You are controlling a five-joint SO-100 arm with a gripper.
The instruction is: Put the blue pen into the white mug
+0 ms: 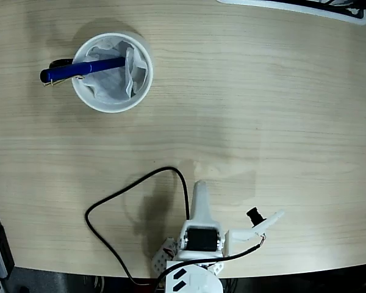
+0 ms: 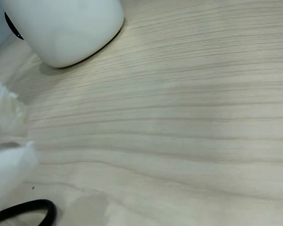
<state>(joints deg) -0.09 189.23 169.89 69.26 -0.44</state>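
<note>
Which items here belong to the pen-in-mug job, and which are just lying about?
Job items: blue pen, lying across the rim of the white mug; the gripper, drawn back near the arm's base.

Lying about: black cable; white object at the table's top edge.

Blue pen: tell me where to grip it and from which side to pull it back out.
Grip the blue pen on its capped end, which juts past the white mug's left rim in the fixed view. Come from above, jaws across the barrel: that end is exposed, while the other lies on the paper inside.
</note>
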